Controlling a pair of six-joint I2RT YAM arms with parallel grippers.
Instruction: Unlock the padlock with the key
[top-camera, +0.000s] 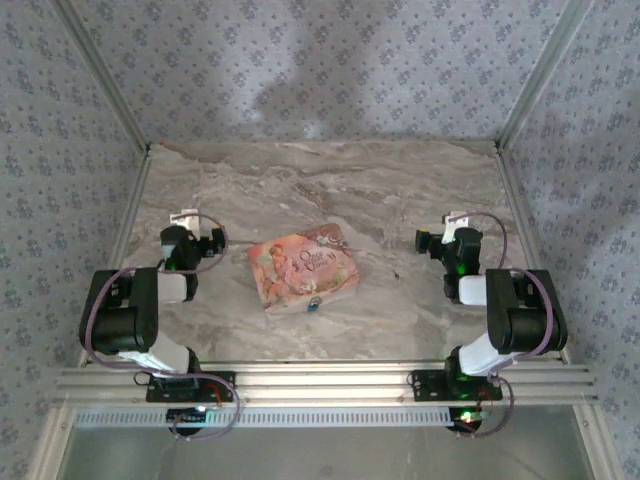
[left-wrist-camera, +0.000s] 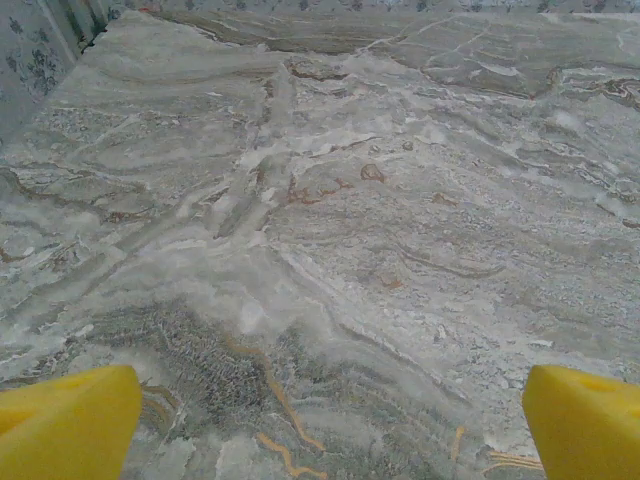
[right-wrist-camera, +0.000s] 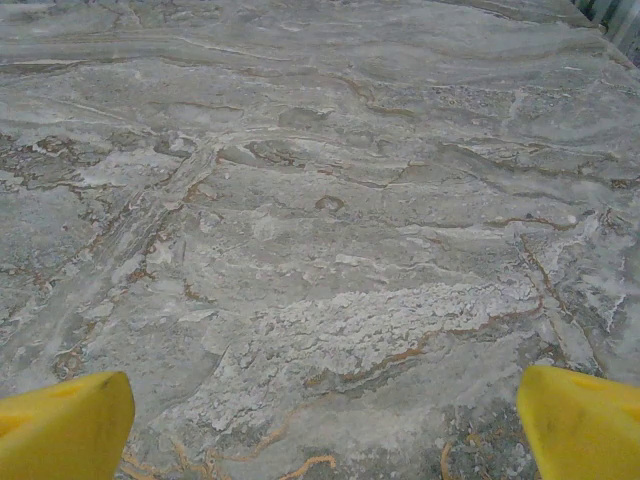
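Grey-veined marble covers the table (top-camera: 420, 190) in the top view. A pink box (top-camera: 300, 265) lies at its middle, between the two arms, and the tiny blue padlock (top-camera: 314, 304) sits right at the box's near edge. The left gripper (top-camera: 188, 232) and the right gripper (top-camera: 452, 238) hang well apart from both. In the left wrist view, its yellow fingers (left-wrist-camera: 65, 420) stand wide open over the marble. In the right wrist view, the yellow fingers (right-wrist-camera: 60, 425) are likewise spread wide, gripping nothing.

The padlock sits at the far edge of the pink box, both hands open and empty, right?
No: the top view shows the padlock at the near edge of the pink box. The left hand and right hand are indeed open and empty.
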